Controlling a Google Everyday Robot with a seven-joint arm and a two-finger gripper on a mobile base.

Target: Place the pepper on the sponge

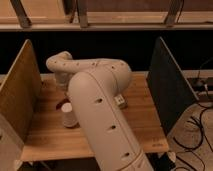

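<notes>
Gripper (62, 93) centre-left, just above cup (68, 115); grip unreadable. Arm (100, 107) hides sponge, so pepper may miss it, or cup gets knocked.

1 arm (100, 110), 1 gripper (62, 90) low over table (140, 125) left-rear, just behind 1 cup (69, 116); 1 whitish box (120, 100); 2 side boards (17, 90).

Wood table (50, 136) carries white cup (68, 115), whitish box (120, 101); jaws hang over table's left-rear, nr cup.
</notes>
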